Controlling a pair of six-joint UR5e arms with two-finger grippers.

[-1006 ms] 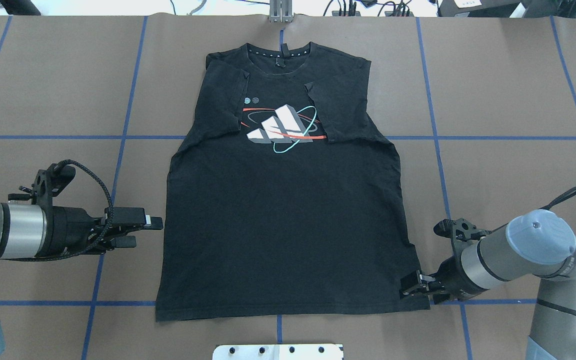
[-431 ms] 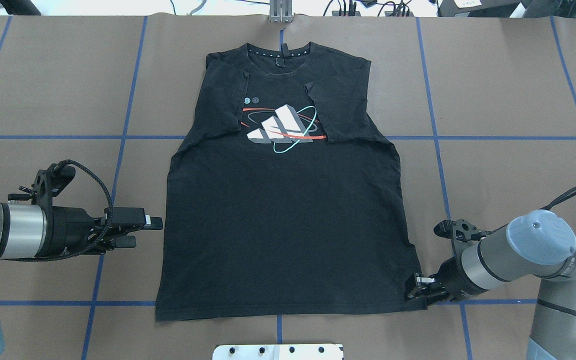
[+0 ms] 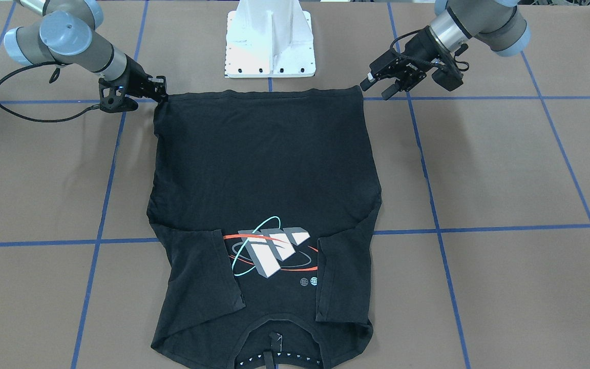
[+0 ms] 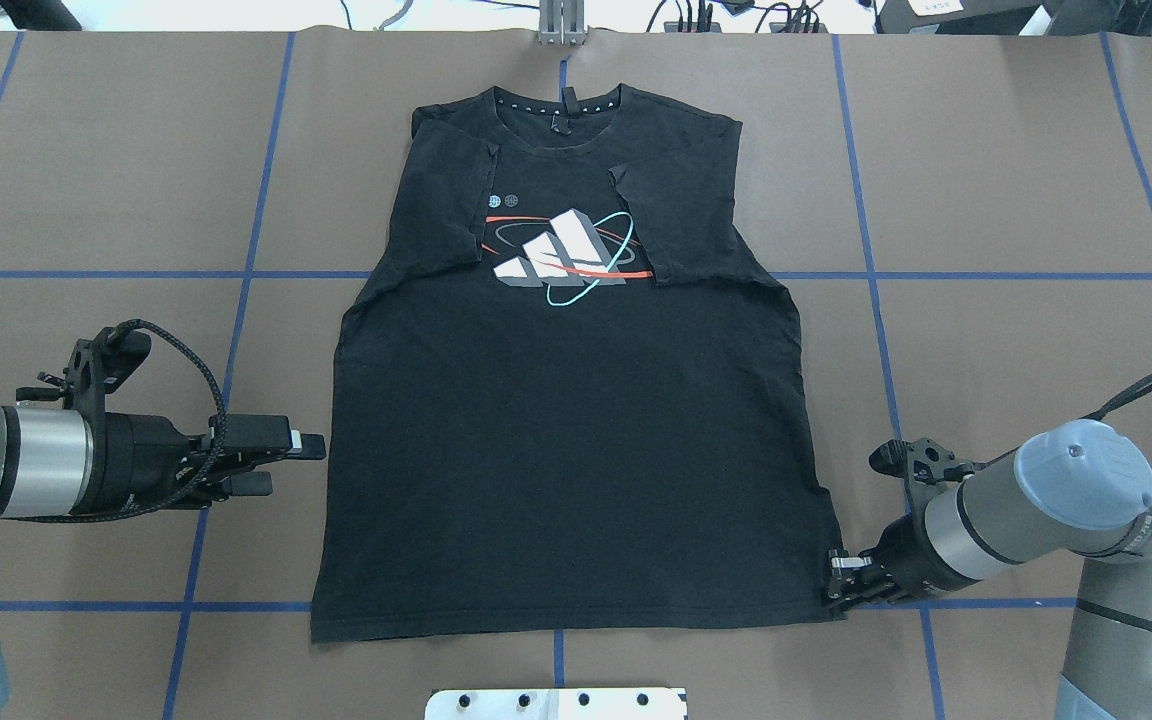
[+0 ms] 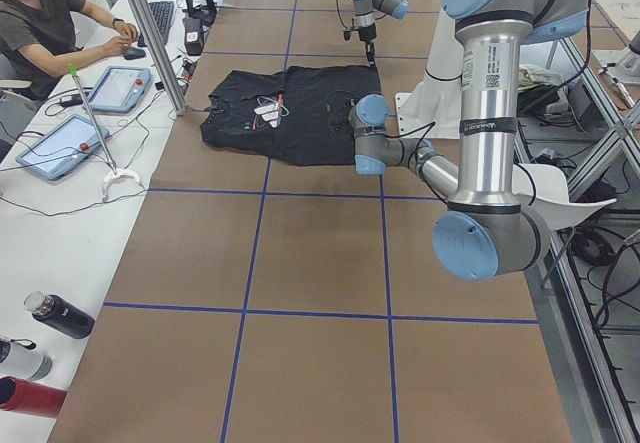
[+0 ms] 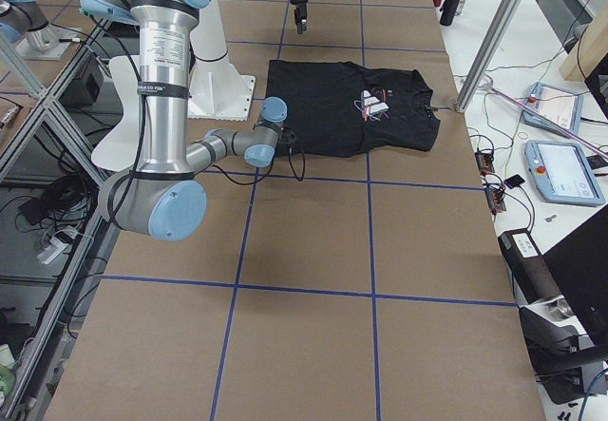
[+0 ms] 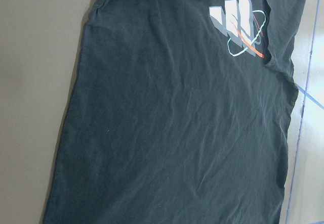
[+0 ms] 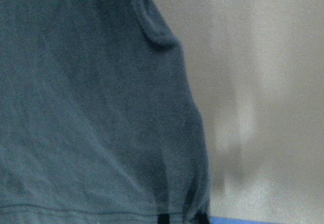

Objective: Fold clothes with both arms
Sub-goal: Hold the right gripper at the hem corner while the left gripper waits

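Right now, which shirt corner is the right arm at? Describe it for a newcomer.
A black shirt lies on the brown table, collar away from the robot. Follow the hem, nearest the robot, to the end on the robot's right. That corner has the right gripper at it; the other hem corner lies bare.

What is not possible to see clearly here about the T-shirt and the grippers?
- Whether the right gripper pinches the T-shirt corner: the right wrist view's bottom edge cuts its fingertips; elsewhere black hides black.
- Two round marks beside the logo: too small in every view.
- The collar, front-facing view: partly cut off by the bottom edge.
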